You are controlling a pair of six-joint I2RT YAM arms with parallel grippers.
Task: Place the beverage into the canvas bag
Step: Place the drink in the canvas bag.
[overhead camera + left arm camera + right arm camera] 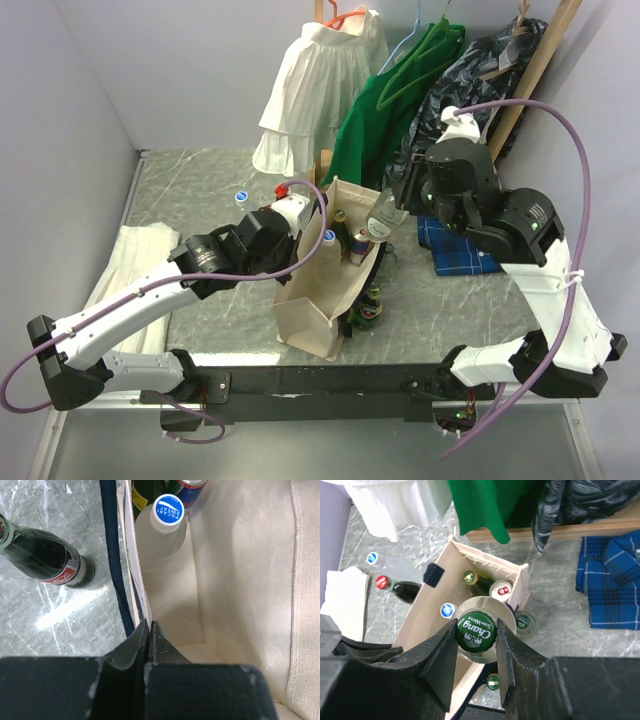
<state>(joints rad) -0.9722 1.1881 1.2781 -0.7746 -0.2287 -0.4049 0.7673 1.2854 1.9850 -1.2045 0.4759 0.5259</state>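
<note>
Now right claw (pixel 476 640) clamps Chang Soda Water bottle (pixel 476 629); left claw (pixel 149 627) pinches canvas bag (pixel 240 580) (Pocari Sweat (pixel 168 511) inside).

- 2 arms, left arm (pixel 140 295) and right arm (pixel 560 290), in white shells with black joint housings.
- A purple cable (pixel 588 175) loops along each.
- Matte black fingers (pixel 130 652), scuffed pale at edges.
- Black crossbar (pixel 320 380) joins both bases.

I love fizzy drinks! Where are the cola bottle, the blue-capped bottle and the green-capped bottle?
cola bottle (pixel 45 559): left wrist view, on its dark body.
blue-capped bottle (pixel 167 511): left wrist view, on the cap.
green-capped bottle (pixel 476 632): right wrist view, on the cap top.
</note>
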